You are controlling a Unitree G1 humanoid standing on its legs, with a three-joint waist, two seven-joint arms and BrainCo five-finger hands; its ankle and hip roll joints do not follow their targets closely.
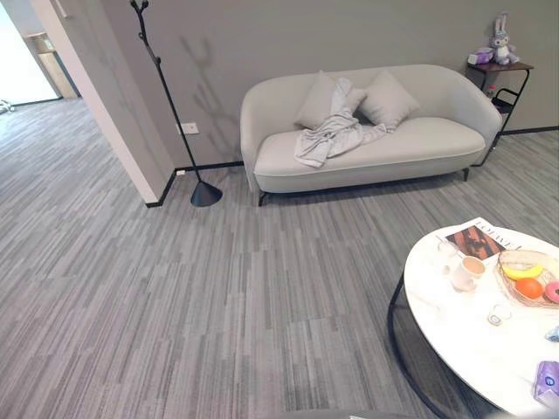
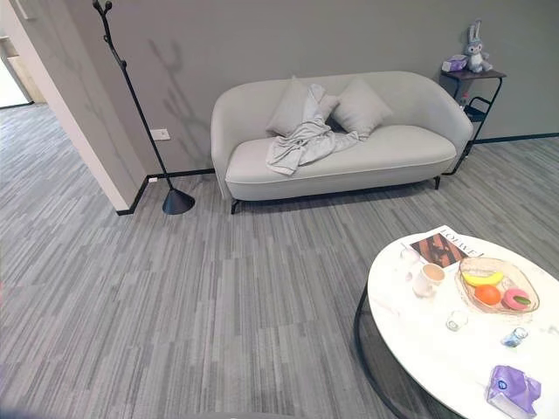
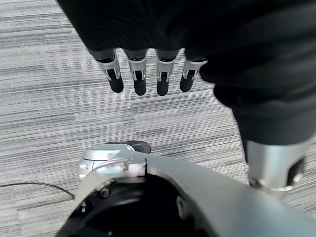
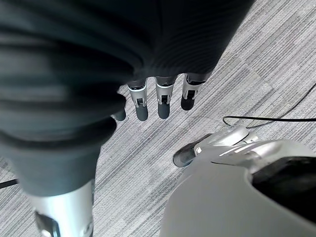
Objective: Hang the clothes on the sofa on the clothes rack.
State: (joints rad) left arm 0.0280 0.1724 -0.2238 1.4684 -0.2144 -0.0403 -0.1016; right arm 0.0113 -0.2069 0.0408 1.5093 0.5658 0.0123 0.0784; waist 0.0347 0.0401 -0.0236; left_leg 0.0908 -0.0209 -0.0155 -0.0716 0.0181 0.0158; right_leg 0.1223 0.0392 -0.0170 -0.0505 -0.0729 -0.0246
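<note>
Left eye view: grey clothes [image 1: 330, 137] crumpled on sofa [image 1: 437, 144], clothes rack [image 1: 170, 109] beside; both hands' fingers [image 3: 138, 79] straight, empty.

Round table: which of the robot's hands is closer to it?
Right, probably. The table stands to the robot's right; the right hand hangs over carpet on that side, the left hand on the other.

Silver fingers [image 3: 139, 74] (dark-tipped) under black ribbed hand [image 4: 158, 101] covers.
</note>
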